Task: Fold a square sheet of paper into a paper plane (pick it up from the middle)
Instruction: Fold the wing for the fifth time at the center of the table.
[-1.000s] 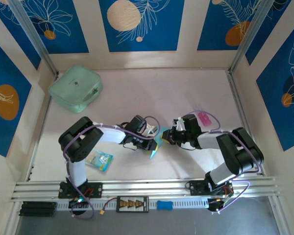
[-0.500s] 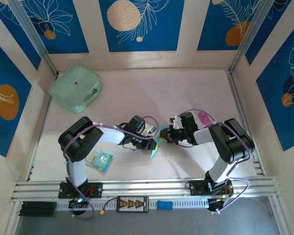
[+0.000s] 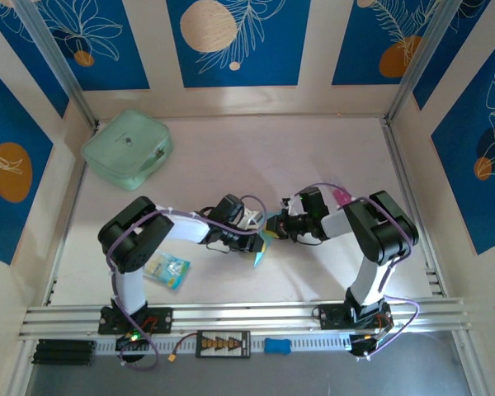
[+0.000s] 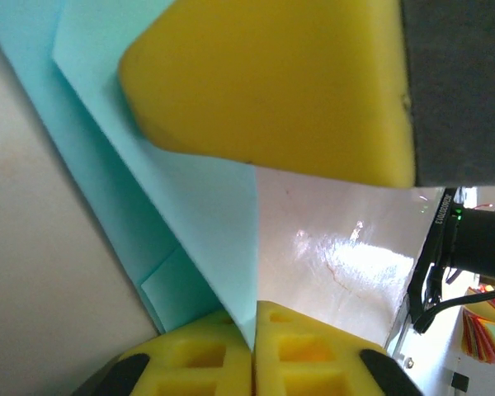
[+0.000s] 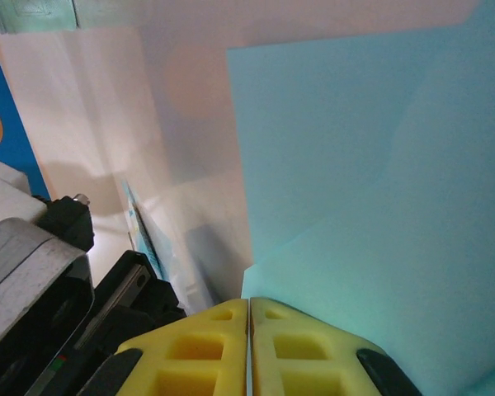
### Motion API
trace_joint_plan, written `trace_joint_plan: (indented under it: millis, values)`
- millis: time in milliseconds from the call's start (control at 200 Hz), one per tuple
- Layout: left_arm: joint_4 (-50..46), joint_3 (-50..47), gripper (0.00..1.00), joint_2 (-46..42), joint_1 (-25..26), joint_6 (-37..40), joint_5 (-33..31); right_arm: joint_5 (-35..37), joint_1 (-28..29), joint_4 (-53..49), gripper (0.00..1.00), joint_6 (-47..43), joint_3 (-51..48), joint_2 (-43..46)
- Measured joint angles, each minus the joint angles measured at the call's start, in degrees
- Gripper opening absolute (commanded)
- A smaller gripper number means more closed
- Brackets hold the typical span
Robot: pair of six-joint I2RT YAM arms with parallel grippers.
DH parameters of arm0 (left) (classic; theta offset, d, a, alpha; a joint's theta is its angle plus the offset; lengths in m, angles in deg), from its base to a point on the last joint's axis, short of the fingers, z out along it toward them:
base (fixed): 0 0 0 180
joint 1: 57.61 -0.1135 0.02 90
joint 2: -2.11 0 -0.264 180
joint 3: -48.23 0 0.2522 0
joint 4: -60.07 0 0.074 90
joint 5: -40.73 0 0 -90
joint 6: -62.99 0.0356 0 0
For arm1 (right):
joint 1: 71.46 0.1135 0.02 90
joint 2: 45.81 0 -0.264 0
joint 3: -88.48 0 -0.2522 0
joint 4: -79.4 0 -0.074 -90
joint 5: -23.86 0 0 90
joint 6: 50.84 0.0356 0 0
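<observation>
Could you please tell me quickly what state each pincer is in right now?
Left pincer: closed, pinching the tip of the light-blue paper.
Right pincer: closed, pinching an edge of the same paper.

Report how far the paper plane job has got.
Done: the sheet shows several folded layers and creases. In hand: the left claw and right claw are both shut on its edges. Left: it doesn't look like a finished dart yet, so more folds likely remain.
</observation>
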Motion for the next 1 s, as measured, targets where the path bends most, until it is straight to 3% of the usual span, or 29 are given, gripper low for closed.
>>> trace_joint_plan:
  millis: [145, 425, 645, 730, 815, 880, 1000]
  values:
    - [0.0, -0.3, 0.22, -0.8, 0.0, 0.3, 0.7, 0.2, 0.0, -0.3, 0.11, -0.4, 0.0, 0.0]
    - [-1.1, -2.7, 0.00, -2.5, -0.1, 1.9, 0.0, 0.9, 0.3, -1.4, 0.11, -0.7, 0.4, 0.2]
    - [-1.6, -2.7, 0.00, -2.5, 0.0, 2.3, 0.5, 2.3, 0.9, -2.2, 0.11, -0.8, 0.5, 0.6]
    - [-2.4, -2.6, 0.09, -2.5, 0.1, 3.0, 0.8, 3.0, 1.0, -2.6, 0.10, -0.8, 0.5, 0.9]
    - [-2.5, -2.6, 0.09, -2.6, 0.1, 3.4, 1.0, 3.5, 1.2, -2.7, 0.10, -0.8, 0.5, 1.0]
    - [-3.0, -2.6, 0.00, -2.8, 0.1, 3.3, 1.0, 3.5, 1.2, -2.7, 0.10, -0.8, 0.5, 1.0]
    - [-4.2, -2.7, 0.01, -3.0, 0.2, 3.9, 1.7, 3.7, 1.3, -2.8, 0.10, -0.8, 0.5, 1.1]
